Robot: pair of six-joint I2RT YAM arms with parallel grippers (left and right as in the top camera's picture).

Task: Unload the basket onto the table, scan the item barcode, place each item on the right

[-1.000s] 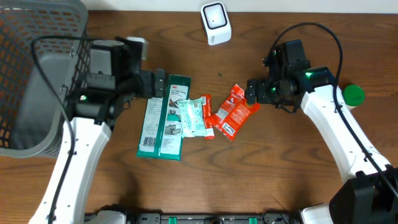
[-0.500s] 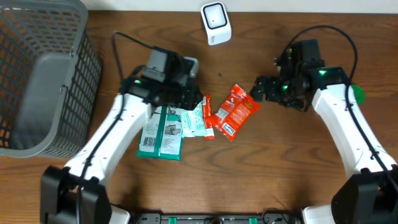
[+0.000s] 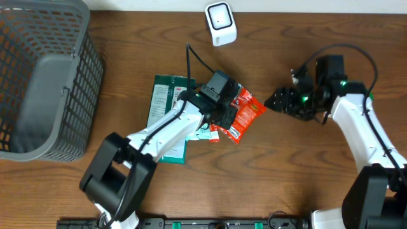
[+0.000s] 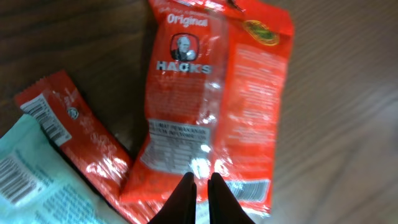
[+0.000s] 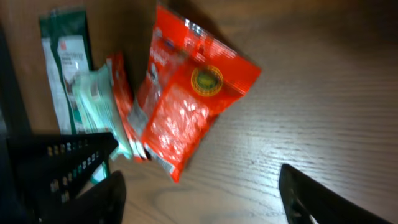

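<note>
Grip check: confirm shut left gripper [image 4: 200, 184] hovers empty over lower edge of red Hacks bag [image 4: 211, 93]; hold wide-open right gripper [image 5: 199, 196] clear; lift flat, barcode toward white scanner [image 3: 220, 24], upper centre.

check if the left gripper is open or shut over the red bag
Shut. On the left gripper the fingertips nearly touch over the red Hacks bag; they do not pinch it.

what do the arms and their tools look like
The left arm and right arm have white shell links with black joints and wrist blocks. A thin black cable loops off each wrist. The left tool is slim and black; the right tool is black too, with a green light behind it.
</note>
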